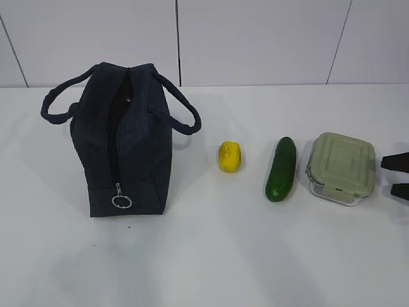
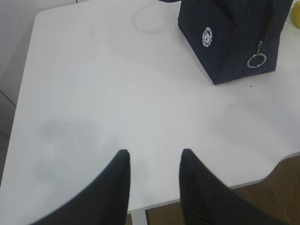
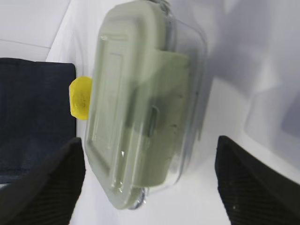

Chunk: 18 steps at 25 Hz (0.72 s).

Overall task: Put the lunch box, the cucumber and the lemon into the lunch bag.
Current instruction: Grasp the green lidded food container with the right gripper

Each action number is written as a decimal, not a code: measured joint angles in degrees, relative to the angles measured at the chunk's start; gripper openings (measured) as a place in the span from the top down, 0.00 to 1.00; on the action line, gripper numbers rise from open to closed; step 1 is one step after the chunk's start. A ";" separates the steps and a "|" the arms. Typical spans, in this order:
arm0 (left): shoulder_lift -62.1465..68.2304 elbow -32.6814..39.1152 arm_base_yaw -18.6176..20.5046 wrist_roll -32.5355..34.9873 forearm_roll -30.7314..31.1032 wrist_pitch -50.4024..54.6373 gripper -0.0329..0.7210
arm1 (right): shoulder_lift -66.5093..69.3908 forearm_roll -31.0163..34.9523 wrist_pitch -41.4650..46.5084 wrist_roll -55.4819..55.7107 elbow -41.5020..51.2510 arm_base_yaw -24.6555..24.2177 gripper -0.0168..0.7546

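**Lunch box: at the right end of the row, facing wide-open fingers**

Lunch box [image 1: 340,167]: set flat on the white table [image 1: 211,256], green lid up, clear walls visible below it. It is placed just right of the cucumber [image 1: 282,169], apart from it. The right gripper [image 1: 396,176] is seen only as two dark fingertips at the right edge of the exterior view, level with the box and just beside it, not touching. In the right wrist view the fingers [image 3: 47,187] are spread wide, one to each side of the box's near end; nothing is gripped.

Lemon [image 1: 231,156]: laid between the cucumber and the lunch bag [image 1: 121,153].

Lunch bag: stood upright at the left, handles looped to both sides, the ring pull [image 1: 121,201] hung low on the near end.

Left gripper [image 2: 152,161]: held above bare table near the table's edge, well apart from the bag. Its fingers are set narrowly apart and empty.
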 joint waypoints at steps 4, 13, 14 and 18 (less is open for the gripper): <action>0.00 0.00 0.00 0.00 0.00 0.00 0.64 | 0.09 0.45 0.00 -1.20 -1.31 2.25 0.14; 0.00 0.00 0.00 0.00 0.00 0.00 0.64 | 2.04 3.35 0.11 -2.38 -1.92 3.10 0.14; 0.00 0.00 0.00 0.00 0.00 0.00 0.64 | 2.71 3.38 0.11 -2.47 -1.92 3.10 0.14; 0.00 0.00 0.00 0.00 0.00 0.00 0.64 | 4.76 3.63 0.01 -2.90 -2.59 3.87 0.14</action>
